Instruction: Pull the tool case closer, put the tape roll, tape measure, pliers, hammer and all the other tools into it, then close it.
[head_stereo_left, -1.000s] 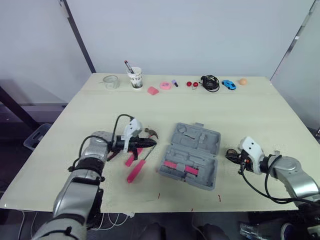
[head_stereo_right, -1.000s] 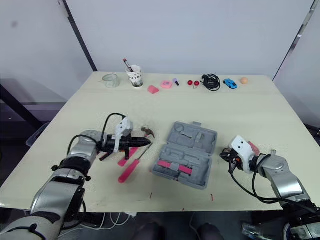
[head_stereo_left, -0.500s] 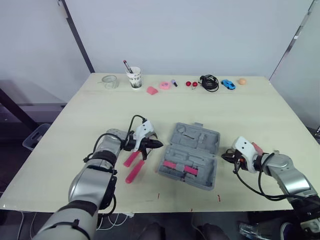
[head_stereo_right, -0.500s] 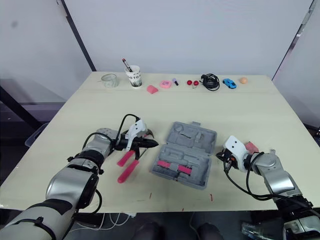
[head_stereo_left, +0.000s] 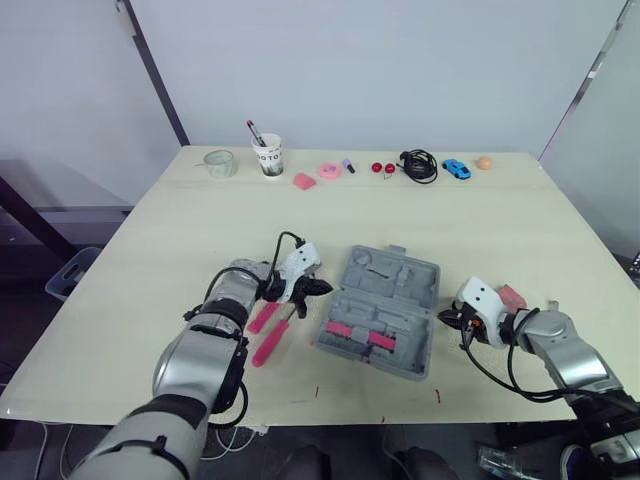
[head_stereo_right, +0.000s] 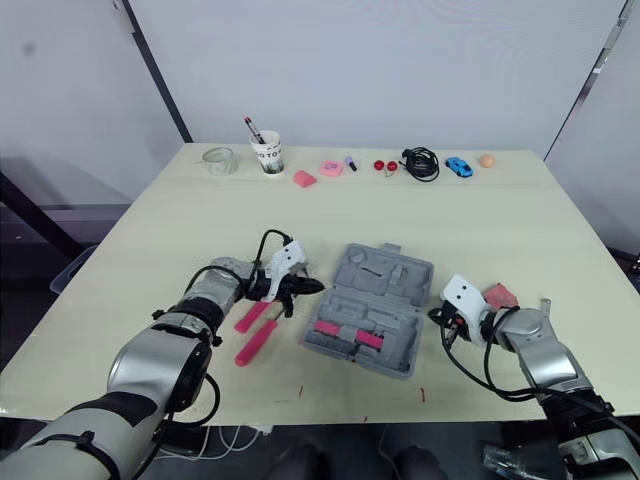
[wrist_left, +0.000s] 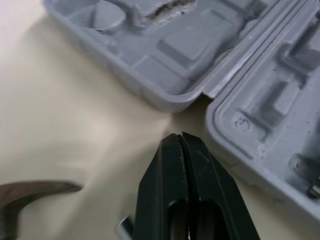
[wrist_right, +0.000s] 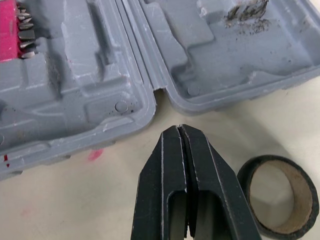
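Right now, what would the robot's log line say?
left gripper shut beside tool case | right gripper shut beside case, near tape roll | hammer on table | case open

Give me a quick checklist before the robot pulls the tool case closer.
Tool case open and flat: ok.
Left gripper shut, at the case's left edge: ok.
Right gripper shut, at its right edge: ok.
Either gripper touching the case: cannot tell.
Tape roll beside the right gripper, apart from the case: ok.
Hammer and pliers left of the case, outside it: ok.
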